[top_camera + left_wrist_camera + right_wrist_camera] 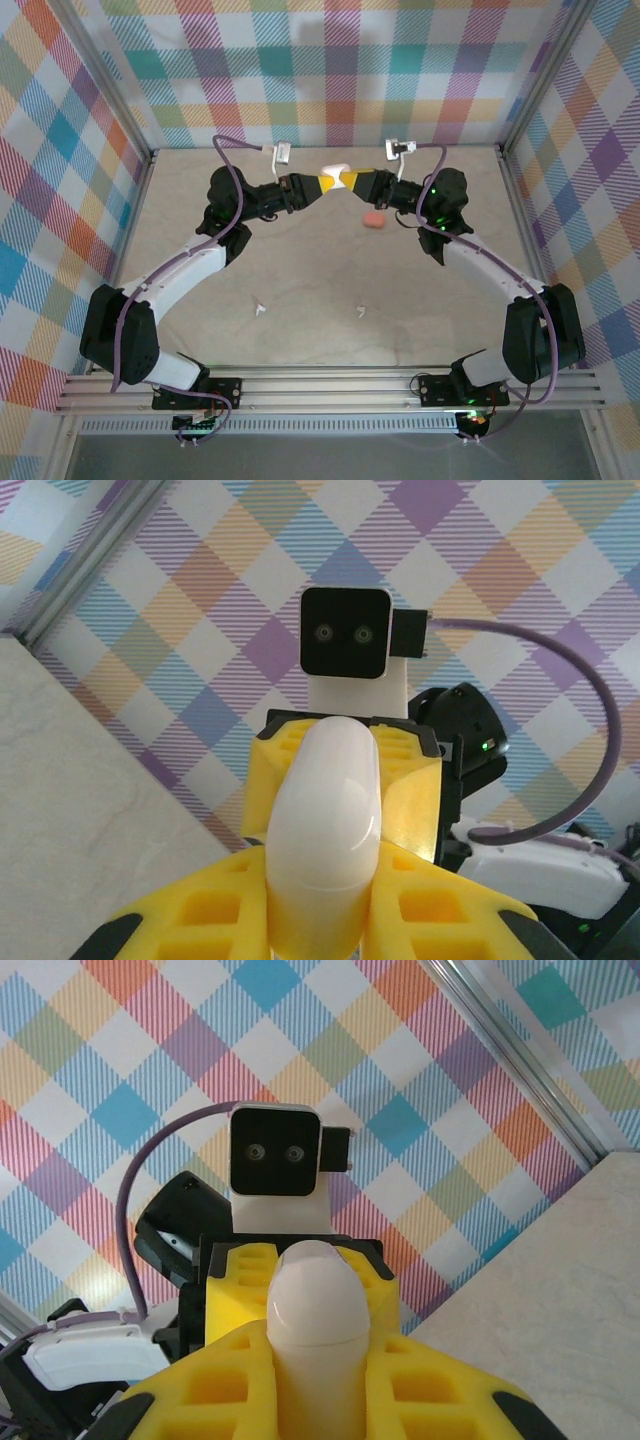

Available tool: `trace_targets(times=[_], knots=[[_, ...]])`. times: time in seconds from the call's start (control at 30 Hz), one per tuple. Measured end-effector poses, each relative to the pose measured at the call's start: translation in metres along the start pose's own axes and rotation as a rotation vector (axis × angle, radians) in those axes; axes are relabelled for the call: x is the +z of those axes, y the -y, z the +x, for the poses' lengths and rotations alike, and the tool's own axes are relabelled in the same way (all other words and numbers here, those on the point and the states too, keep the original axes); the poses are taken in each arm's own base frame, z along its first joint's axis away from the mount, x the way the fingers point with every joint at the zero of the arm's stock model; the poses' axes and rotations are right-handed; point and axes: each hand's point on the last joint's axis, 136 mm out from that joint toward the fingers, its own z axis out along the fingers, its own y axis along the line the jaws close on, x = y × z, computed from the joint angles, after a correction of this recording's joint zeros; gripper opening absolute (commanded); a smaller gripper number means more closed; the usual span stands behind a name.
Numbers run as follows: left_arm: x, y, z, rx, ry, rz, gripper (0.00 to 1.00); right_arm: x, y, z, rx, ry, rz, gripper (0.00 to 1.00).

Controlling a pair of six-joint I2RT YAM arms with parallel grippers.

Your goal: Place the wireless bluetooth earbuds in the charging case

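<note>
Where they meet, left fingers (200, 908) and right fingers (205, 1392) grip one seemingly closed case (336, 170).

Table (300, 270): pale, stone-mottled top spread out before me.
Walls (330, 70): bright plaid cloth around me, back and both sides.
Rail (340, 390): ribbed aluminium strip along my near edge.
</note>
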Motion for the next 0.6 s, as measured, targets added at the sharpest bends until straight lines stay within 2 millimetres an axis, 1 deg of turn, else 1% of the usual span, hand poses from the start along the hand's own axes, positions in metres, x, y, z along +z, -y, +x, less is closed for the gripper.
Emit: trace_targets(times=[0.1,0.2,0.27,0.33,0.47,0.5,0.57,0.6], knots=[[-0.002,-0.004,0.004,0.024,-0.022,-0.034,0.00,0.000,0.004,0.004,0.005,-0.021,0.017,0.43],[-0.006,-0.008,0.013,0.078,-0.068,-0.084,0.00,0.001,0.006,0.009,-0.015,-0.053,0.046,0.57],[-0.012,-0.010,0.019,0.140,-0.105,-0.131,0.00,-0.001,0.002,0.008,-0.045,-0.074,0.074,0.60],[-0.021,-0.007,0.026,0.235,-0.139,-0.164,0.00,-0.006,-0.012,0.002,-0.106,-0.088,0.099,0.62],[-0.045,0.016,0.035,0.472,-0.183,-0.187,0.00,-0.015,-0.052,-0.015,-0.275,-0.104,0.104,0.63],[-0.050,0.021,0.036,0.522,-0.192,-0.188,0.00,-0.017,-0.060,-0.018,-0.315,-0.109,0.105,0.63],[-0.059,0.027,0.039,0.601,-0.213,-0.191,0.00,-0.020,-0.069,-0.019,-0.372,-0.138,0.103,0.63],[-0.062,0.028,0.043,0.633,-0.232,-0.189,0.00,-0.021,-0.071,-0.017,-0.391,-0.158,0.099,0.64]])
